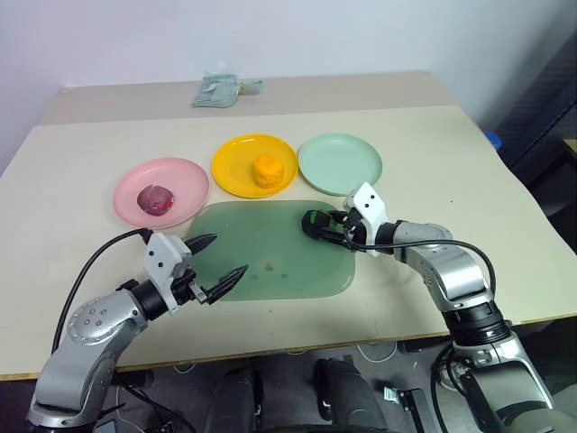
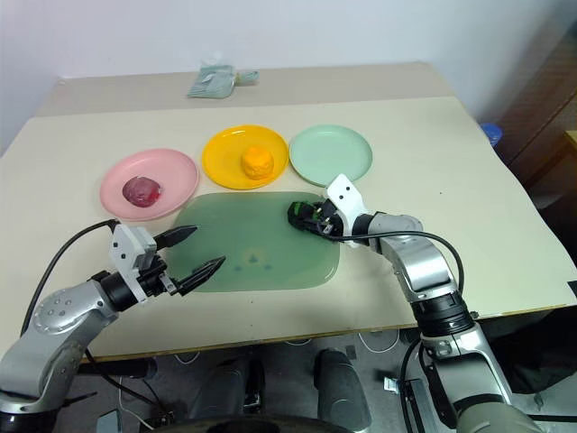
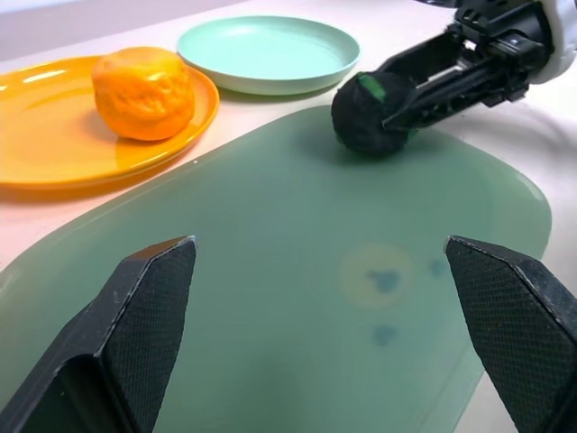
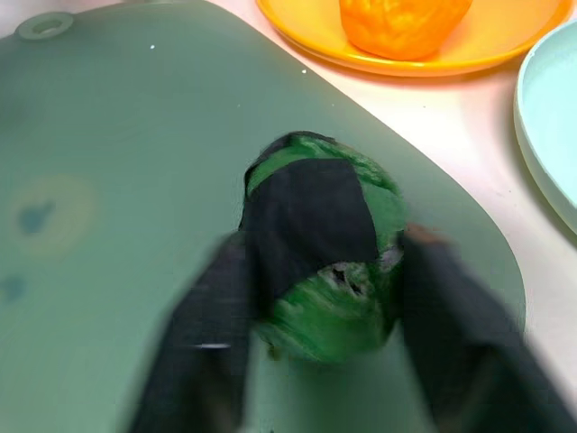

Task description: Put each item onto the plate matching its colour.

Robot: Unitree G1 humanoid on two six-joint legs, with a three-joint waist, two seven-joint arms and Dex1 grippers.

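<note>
The dark green and black item (image 4: 320,253) rests on the translucent green mat (image 1: 270,262), near its far right corner. My right gripper (image 1: 323,227) is shut on it, one finger on each side. The mint green plate (image 1: 340,163) lies bare just beyond. On the yellow plate (image 1: 233,162) sits the orange item (image 1: 268,171). The maroon-red item (image 1: 155,199) lies on the pink plate (image 1: 185,180). My left gripper (image 1: 225,255) hovers open over the mat's near left corner with nothing between its fingers.
A crumpled pale green bag (image 1: 216,90) lies at the back of the beige table (image 1: 469,180). The table's near edge runs beneath both arms. A blue object (image 1: 491,138) shows beyond the right edge.
</note>
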